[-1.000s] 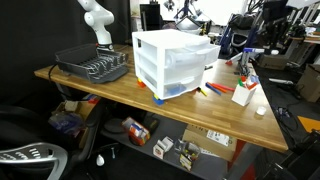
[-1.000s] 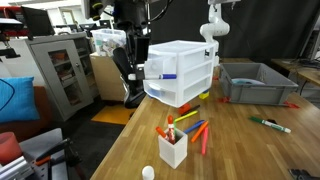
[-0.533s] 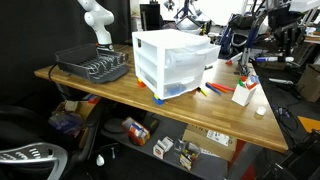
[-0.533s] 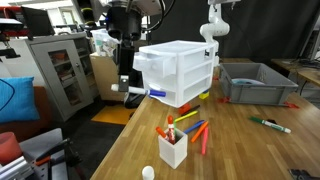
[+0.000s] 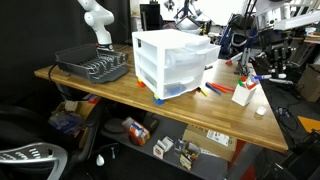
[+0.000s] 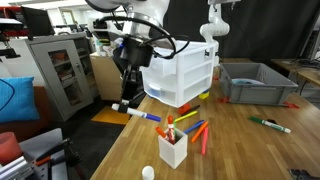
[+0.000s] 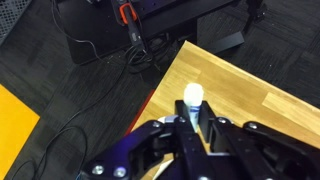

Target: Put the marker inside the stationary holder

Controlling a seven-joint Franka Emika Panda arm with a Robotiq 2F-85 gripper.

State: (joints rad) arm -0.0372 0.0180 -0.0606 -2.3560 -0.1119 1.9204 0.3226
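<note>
Gripper (image 6: 127,104) clamped on marker (image 6: 145,114), beside drawer unit (image 6: 185,75); stationary holder (image 6: 173,149), white ball (image 6: 148,172) nearby on table (image 6: 245,150).

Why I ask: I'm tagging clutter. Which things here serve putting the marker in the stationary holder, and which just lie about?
Job in hand:
- marker, gripped in the claw
- stationary holder

Lying about:
- drawer unit
- grey rack
- white ball
- green marker
- orange marker

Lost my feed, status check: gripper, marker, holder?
Gripper shut on marker, in the air beside the table. Stationary holder upright, other pens in it. Path looks open.
</note>
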